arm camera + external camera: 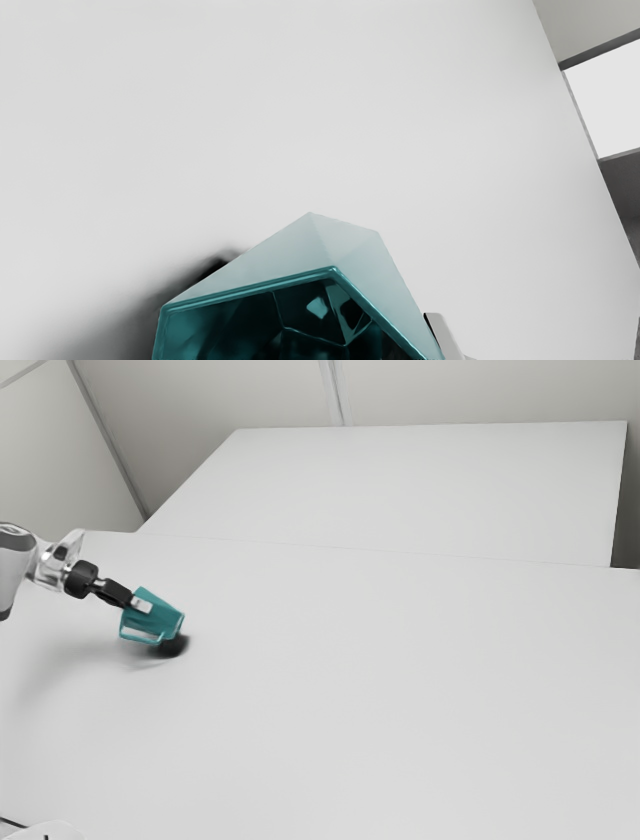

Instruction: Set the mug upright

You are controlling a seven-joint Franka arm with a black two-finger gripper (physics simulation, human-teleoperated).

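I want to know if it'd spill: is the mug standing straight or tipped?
Tipped: in the exterior view, the mug leans, its sides clearly slanting.

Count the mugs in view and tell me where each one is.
1: the teal mug, tilted, at the tool, toward the exterior view's left.

The teal mug [305, 300], mouth toward the camera, shadows the pale table [300, 125].

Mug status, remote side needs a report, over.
Pincer at the mug, holding it. Mug tilted, not yet upright. No obstacle seen around it.
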